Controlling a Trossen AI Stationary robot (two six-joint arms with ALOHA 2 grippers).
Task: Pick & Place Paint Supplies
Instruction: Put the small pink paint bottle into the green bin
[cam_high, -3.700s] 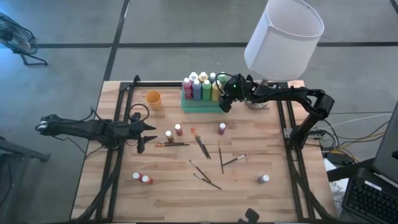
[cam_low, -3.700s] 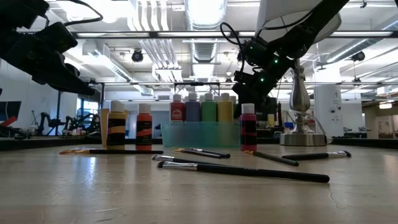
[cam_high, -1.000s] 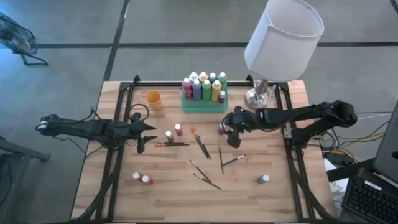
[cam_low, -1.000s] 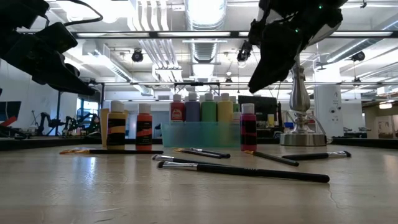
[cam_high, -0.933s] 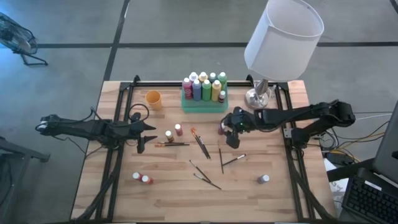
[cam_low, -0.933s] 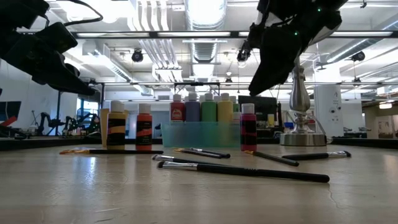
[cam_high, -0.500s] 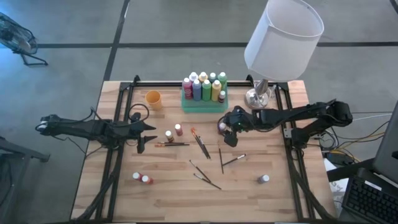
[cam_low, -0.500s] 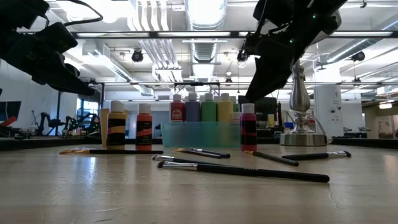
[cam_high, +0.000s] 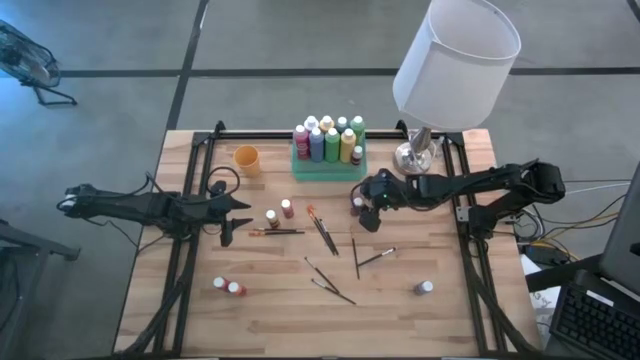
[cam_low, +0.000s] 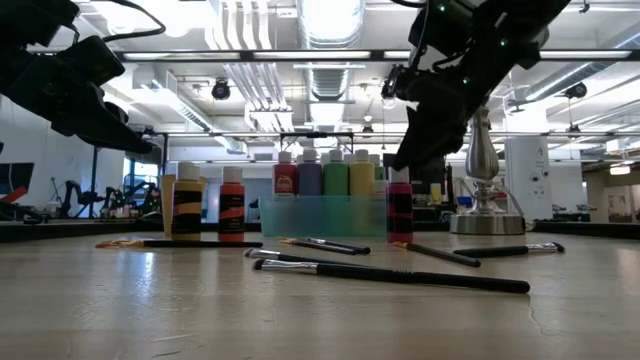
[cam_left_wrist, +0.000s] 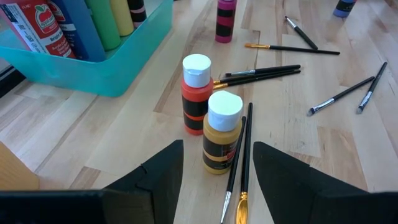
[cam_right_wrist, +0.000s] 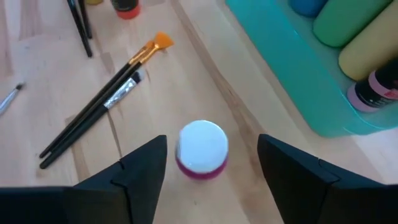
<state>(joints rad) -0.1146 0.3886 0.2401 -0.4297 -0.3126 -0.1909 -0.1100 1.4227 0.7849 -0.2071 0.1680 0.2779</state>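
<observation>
A magenta paint bottle with a white cap stands upright on the wood in front of the green tray. My right gripper hovers open just above it, one finger on either side and neither touching; the low view shows its tips over the cap. More bottles stand in the tray. A red bottle and an ochre bottle stand before my open left gripper, which waits at the table's left. Thin brushes lie flat mid-table.
An orange cup stands left of the tray. The lamp's base and wide white shade are right of it. Two red bottles stand near the front left and a blue one front right. More brushes lie scattered.
My right gripper has moved toward the table's front, closing in on the magenta bottle from above. Its fingers have opened wider. No bottle or brush has moved.
</observation>
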